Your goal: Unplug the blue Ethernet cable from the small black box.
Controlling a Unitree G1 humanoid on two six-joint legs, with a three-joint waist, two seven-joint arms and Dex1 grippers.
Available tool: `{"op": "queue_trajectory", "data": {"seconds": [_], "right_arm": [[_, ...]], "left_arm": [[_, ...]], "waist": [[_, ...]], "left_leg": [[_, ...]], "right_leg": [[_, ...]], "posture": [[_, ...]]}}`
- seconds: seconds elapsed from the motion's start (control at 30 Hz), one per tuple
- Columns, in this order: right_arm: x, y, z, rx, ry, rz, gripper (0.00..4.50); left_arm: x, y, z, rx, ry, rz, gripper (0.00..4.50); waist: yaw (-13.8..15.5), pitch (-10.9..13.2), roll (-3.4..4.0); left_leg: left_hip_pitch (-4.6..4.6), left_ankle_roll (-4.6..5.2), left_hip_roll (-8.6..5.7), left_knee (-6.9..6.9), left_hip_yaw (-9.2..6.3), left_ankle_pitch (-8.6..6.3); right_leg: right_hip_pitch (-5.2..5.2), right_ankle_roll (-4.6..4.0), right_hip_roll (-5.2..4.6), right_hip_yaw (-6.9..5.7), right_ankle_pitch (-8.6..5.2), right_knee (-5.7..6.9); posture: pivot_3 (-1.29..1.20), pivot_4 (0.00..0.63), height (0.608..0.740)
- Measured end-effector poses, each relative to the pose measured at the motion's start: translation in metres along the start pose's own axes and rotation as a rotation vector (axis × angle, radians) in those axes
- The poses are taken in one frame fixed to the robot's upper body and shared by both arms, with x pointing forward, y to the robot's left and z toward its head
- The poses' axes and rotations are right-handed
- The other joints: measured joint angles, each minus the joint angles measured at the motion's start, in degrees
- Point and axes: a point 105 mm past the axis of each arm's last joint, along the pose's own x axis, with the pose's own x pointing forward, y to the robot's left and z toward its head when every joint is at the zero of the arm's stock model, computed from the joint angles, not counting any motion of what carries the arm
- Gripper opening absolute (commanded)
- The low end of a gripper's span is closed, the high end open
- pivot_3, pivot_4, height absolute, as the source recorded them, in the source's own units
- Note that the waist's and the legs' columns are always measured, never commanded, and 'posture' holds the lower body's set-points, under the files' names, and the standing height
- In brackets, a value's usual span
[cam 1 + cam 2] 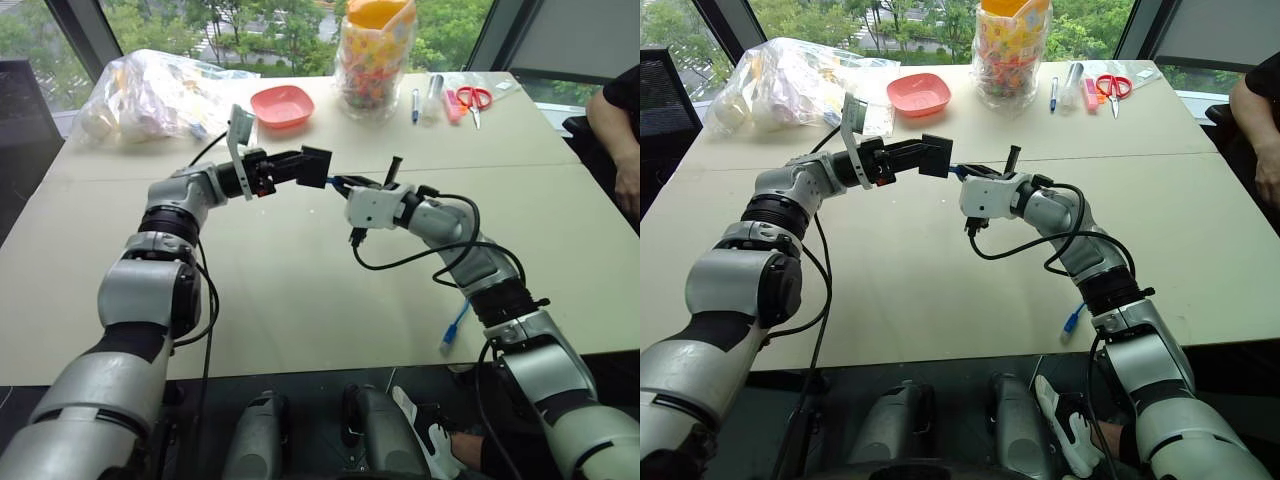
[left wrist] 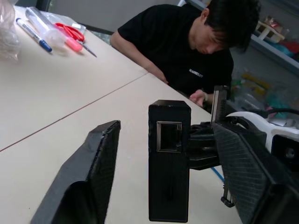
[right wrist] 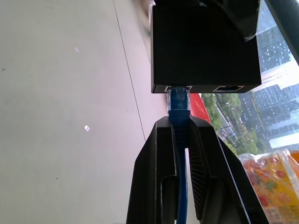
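cable still plugged: right gripper (image 3: 180,140) fingers clamp the blue ethernet cable (image 3: 179,109) at its plug; left gripper (image 2: 166,158) fingers straddle the small black box (image 2: 169,158), not visibly closed. pull remains.

Office/lab: big table (image 1: 300,300), tall windows (image 1: 250,25), shelving (image 2: 275,42) behind.

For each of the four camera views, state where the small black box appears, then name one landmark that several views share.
Left eye view: small black box above the table, between the two grippers.
Right eye view: the box sits left of centre, again between the grippers.
Left wrist view: centre, its empty port facing the camera.
Right wrist view: top, with the blue Ethernet cable plugged in below.
Shared landmark: the red scissors.
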Motion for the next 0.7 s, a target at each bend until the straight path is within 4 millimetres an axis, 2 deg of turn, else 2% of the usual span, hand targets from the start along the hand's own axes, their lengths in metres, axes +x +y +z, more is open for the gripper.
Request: {"op": "queue_trajectory", "data": {"seconds": [0.1, 0.27, 0.33, 0.37, 0.43, 0.5, 0.53, 0.63, 0.7], "right_arm": [[0.0, -0.001, 0.0, -0.005, 0.006, -0.001, 0.0], [0.0, 0.001, 0.001, -0.018, 0.011, 0.004, 0.0], [0.0, 0.002, 0.002, -0.012, 0.015, 0.012, 0.89], [-0.001, 0.004, 0.002, -0.003, 0.015, 0.02, 1.17], [-0.006, 0.011, 0.002, 0.041, 0.018, 0.034, 2.21], [-0.014, 0.018, -0.008, 0.1, 0.065, 0.021, 3.24], [-0.022, 0.019, -0.015, 0.176, 0.098, -0.008, 3.62], [-0.039, 0.012, -0.02, 0.573, 0.101, -0.189, 3.62], [-0.047, 0.004, -0.007, 0.963, -0.01, -0.316, 3.62]], "left_arm": [[0.0, -0.002, -0.002, 0.001, 0.015, -0.019, 0.59], [-0.001, -0.001, -0.002, 0.004, 0.021, -0.017, 0.52], [-0.001, -0.001, -0.003, 0.005, 0.024, -0.009, 0.52], [-0.001, 0.001, -0.003, 0.005, 0.02, 0.002, 0.52], [-0.002, 0.003, 0.0, 0.0, -0.006, 0.025, 0.52], [-0.004, 0.004, 0.004, -0.019, -0.045, 0.03, 0.52], [-0.005, 0.004, 0.006, -0.042, -0.071, 0.025, 0.52], [-0.015, 0.002, 0.008, -0.119, -0.136, -0.006, 0.52], [-0.015, -0.006, 0.003, -0.152, -0.146, -0.082, 0.52]], "waist": [[0.07, 0.0, 0.0], [0.1, 0.0, 0.0], [0.1, 0.0, 0.0], [0.11, 0.0, 0.0], [0.13, 0.0, 0.0], [0.24, 0.0, 0.0], [0.39, 0.0, 0.0], [0.23, 0.0, -0.01], [0.05, 0.0, -0.01]], "left_leg": [[0.0, 0.0, 0.0, 0.0, 0.0, 0.0], [0.0, 0.0, 0.0, 0.0, -0.01, 0.0], [0.0, 0.0, 0.0, 0.0, -0.02, 0.0], [0.0, 0.0, 0.0, 0.01, -0.03, 0.0], [0.0, 0.0, 0.0, 0.0, -0.05, 0.0], [-0.02, 0.0, 0.0, 0.01, -0.04, 0.0], [-0.03, 0.01, 0.0, 0.02, -0.07, 0.0], [-0.01, 0.01, 0.03, 0.03, -0.21, 0.0], [0.03, 0.0, 0.1, 0.03, -0.27, 0.0]], "right_leg": [[0.01, 0.0, 0.0, 0.0, 0.0, 0.0], [0.01, 0.0, -0.01, 0.0, 0.0, 0.0], [0.01, 0.0, -0.01, 0.0, 0.0, 0.0], [0.02, 0.0, -0.01, 0.0, 0.0, 0.0], [0.02, 0.0, -0.01, 0.0, 0.0, 0.0], [0.01, 0.0, -0.02, -0.01, 0.0, 0.01], [0.02, 0.0, -0.03, -0.01, 0.01, 0.0], [0.02, -0.11, -0.03, -0.01, 0.07, 0.04], [0.03, -0.14, 0.02, 0.0, 0.09, 0.09]], "posture": [[0.0, 0.15, 0.74], [0.0, 0.15, 0.74], [0.0, 0.15, 0.74], [0.0, 0.15, 0.74], [0.0, 0.15, 0.74], [0.0, 0.15, 0.74], [0.0, 0.15, 0.74], [0.0, 0.15, 0.74], [0.0, 0.15, 0.74]]}}
